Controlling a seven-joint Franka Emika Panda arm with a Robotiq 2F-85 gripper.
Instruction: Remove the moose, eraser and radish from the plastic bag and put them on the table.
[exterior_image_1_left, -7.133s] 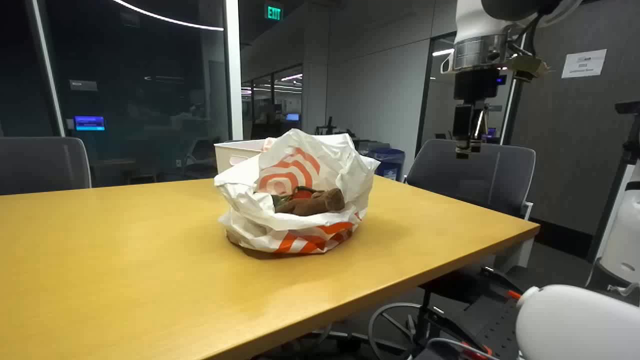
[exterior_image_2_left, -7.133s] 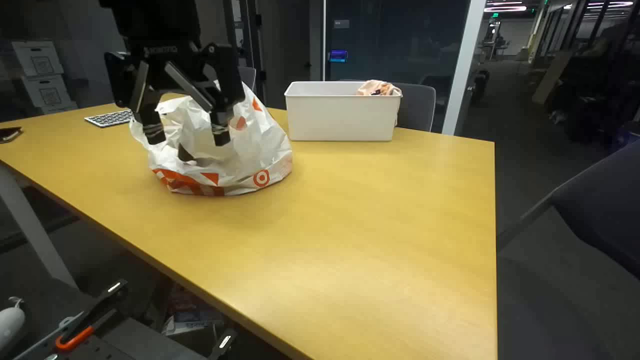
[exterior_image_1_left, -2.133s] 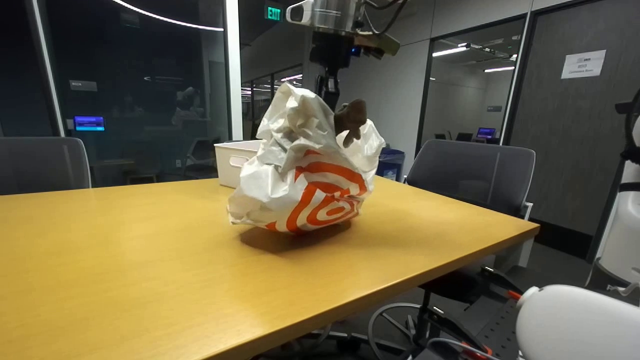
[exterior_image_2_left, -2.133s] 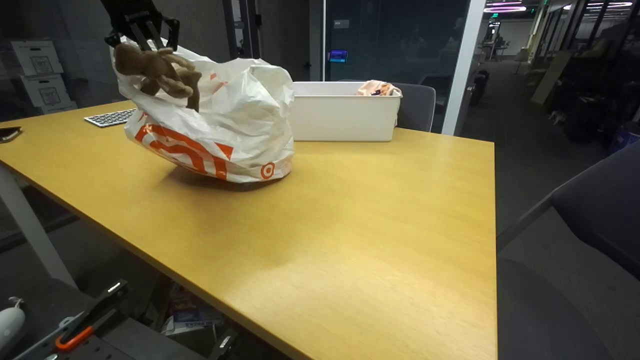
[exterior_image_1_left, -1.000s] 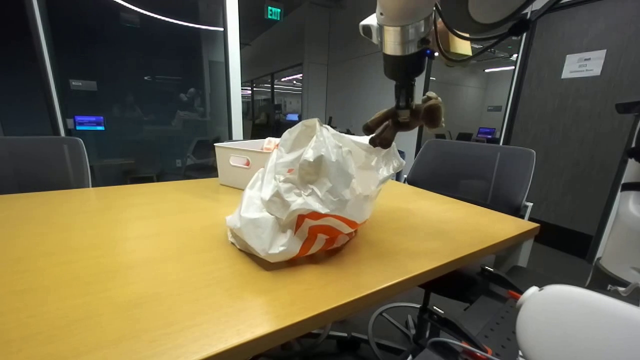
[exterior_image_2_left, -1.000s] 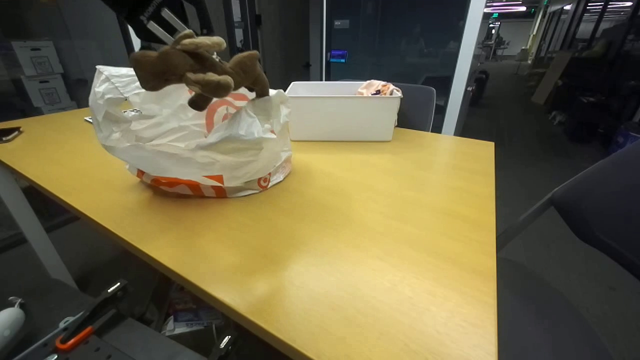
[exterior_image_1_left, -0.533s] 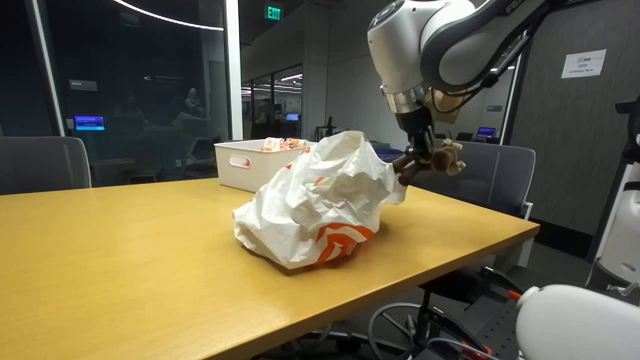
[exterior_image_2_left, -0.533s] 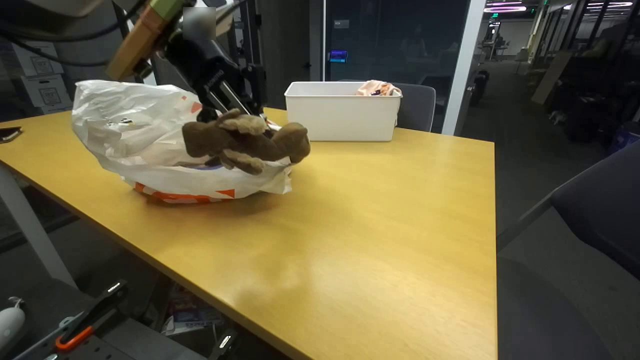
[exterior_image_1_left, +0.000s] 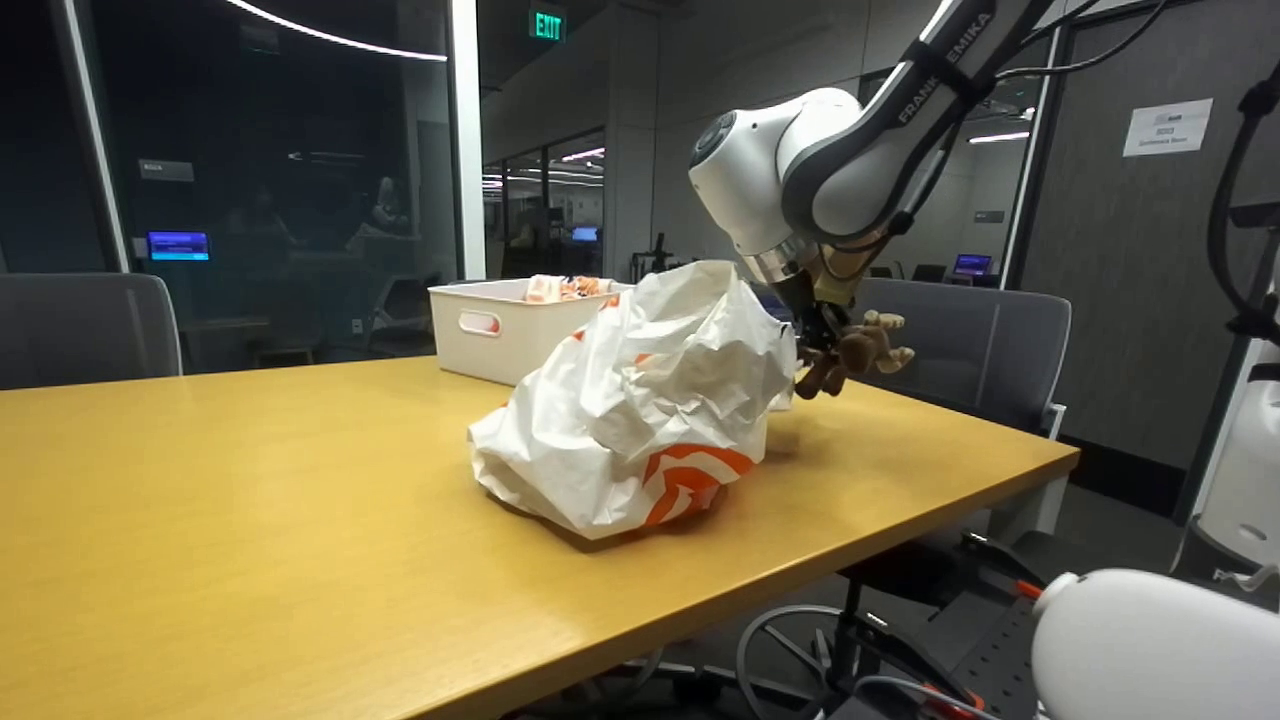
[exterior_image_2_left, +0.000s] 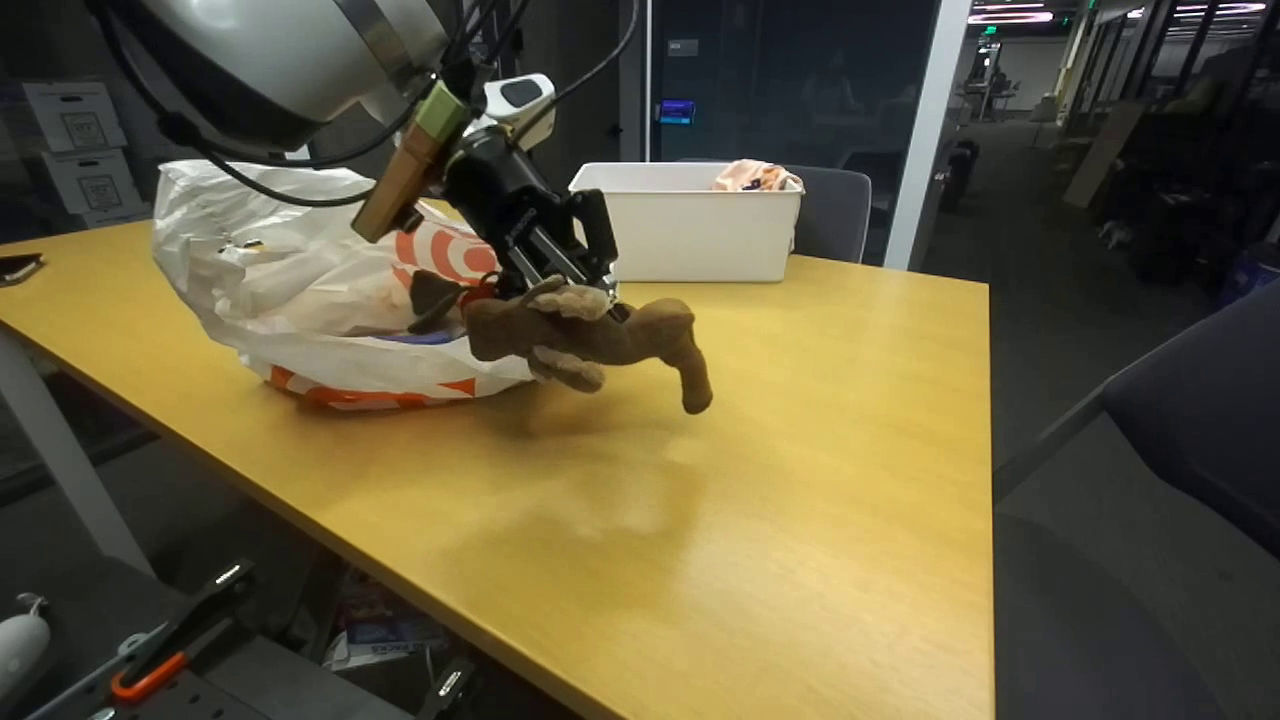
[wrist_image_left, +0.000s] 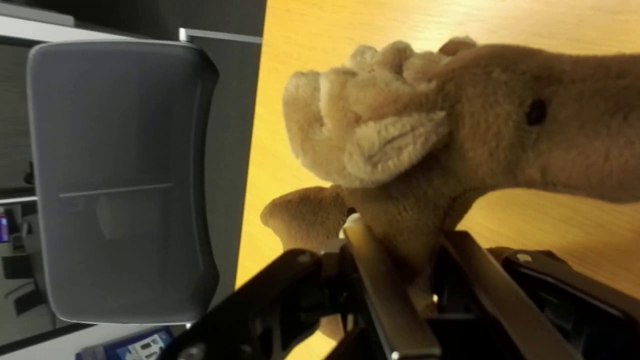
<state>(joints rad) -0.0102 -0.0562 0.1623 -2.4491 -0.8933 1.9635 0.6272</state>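
Observation:
My gripper (wrist_image_left: 400, 235) is shut on the brown plush moose (exterior_image_2_left: 600, 340), whose body fills the gap between the fingers in the wrist view. In an exterior view the moose hangs just above the table (exterior_image_2_left: 760, 480), outside the plastic bag (exterior_image_2_left: 300, 270) and beside its mouth. The bag, white with orange markings, leans over on the table. A red thing (exterior_image_2_left: 478, 293), probably the radish, shows inside, partly hidden behind the moose. On the bag's floor lies a blue item (exterior_image_2_left: 420, 338); I cannot tell whether it is the eraser.
A white bin (exterior_image_2_left: 680, 235) holding a pinkish cloth (exterior_image_2_left: 755, 177) stands behind the bag. A grey chair (exterior_image_1_left: 970, 360) is close to the table's edge. A small dark object (exterior_image_2_left: 18, 267) lies at the table's far corner.
The moose has been lifted out of the bag. Over the last second gripper and moose have tilted, come lower and swung away from the bag. The bag has slumped sideways.

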